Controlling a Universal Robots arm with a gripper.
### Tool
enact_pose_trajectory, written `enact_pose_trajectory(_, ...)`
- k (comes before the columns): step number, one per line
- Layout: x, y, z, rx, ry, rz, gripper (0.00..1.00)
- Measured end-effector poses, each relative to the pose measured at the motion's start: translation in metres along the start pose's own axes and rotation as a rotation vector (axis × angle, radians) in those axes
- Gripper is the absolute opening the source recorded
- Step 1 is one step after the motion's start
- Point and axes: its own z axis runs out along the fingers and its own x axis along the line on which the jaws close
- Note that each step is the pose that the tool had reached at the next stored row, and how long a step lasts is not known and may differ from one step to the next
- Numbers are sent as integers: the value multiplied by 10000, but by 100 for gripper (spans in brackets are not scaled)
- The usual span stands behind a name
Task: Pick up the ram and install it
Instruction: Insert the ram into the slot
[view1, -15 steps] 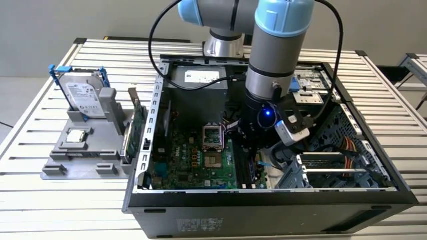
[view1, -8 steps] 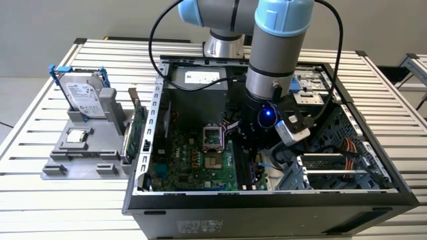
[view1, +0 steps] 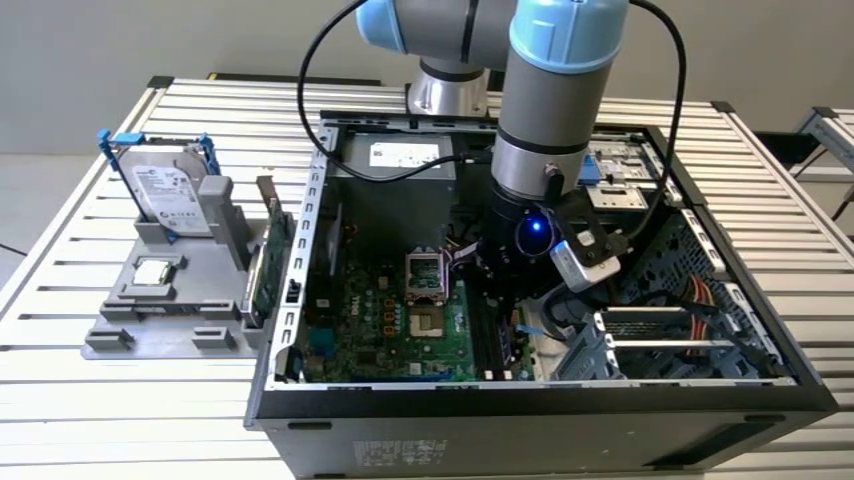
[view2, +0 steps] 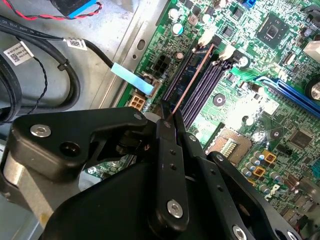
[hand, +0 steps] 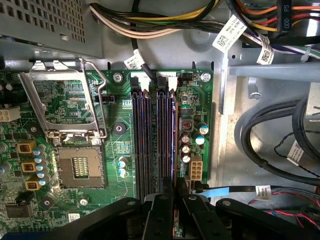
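Observation:
My gripper (view2: 166, 124) is low inside the open computer case (view1: 534, 400), over the green motherboard (view1: 374, 320). Its black fingers (hand: 161, 210) are shut on the ram (view2: 192, 75), a thin dark stick seen edge-on. The ram (hand: 174, 135) stands on its edge along the outermost memory slot, the one nearest the white power connector (hand: 194, 167). The other dark memory slots (hand: 142, 140) lie beside it with nothing in them. I cannot tell how deep the stick sits in its slot.
The open processor socket (hand: 77, 167) with its raised metal frame lies beside the slots. Thick black cables (hand: 270, 150) run along the case floor. Outside the case, on the exterior view's left, a grey holder carries a silver hard drive (view1: 167, 195) and a green card (view1: 274, 265).

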Motion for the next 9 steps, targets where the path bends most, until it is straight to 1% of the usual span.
enact_pose_trajectory(9,0,1,2,-1,0,0,0)
